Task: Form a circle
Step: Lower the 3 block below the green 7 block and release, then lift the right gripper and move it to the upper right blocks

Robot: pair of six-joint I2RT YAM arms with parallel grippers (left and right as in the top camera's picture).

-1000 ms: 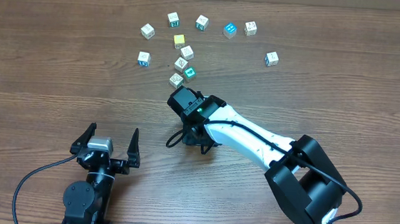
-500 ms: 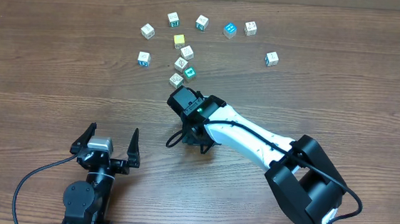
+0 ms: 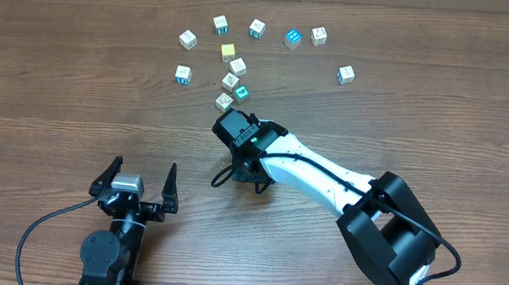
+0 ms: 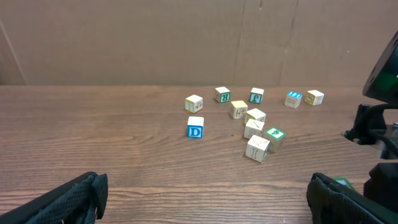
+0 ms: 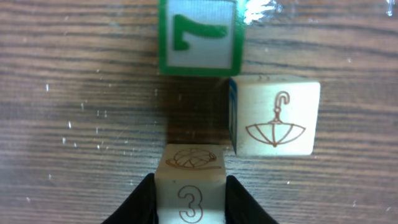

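Circle (image 3: 232,82) of four tiny letter cubes, three whitish and one green-topped, bunched on the worktop (image 3: 58,100) well beyond the tip of the right pincer (image 5: 189,183), which is clenched on a separate whitish cube marked 3 (image 5: 190,162), green 7 cube (image 5: 198,37) and umbrella cube (image 5: 277,118) just beyond; left pincer (image 3: 138,177) released, well apart.

On the tabletop (image 3: 59,82), the circle (image 3: 233,86), four cubes bunched tight, sits below loosely scattered cubes (image 3: 257,28). The right hand (image 3: 227,113) is at a separate group of cubes in front of it. The left hand (image 3: 139,181) rests well apart, fingers spread.
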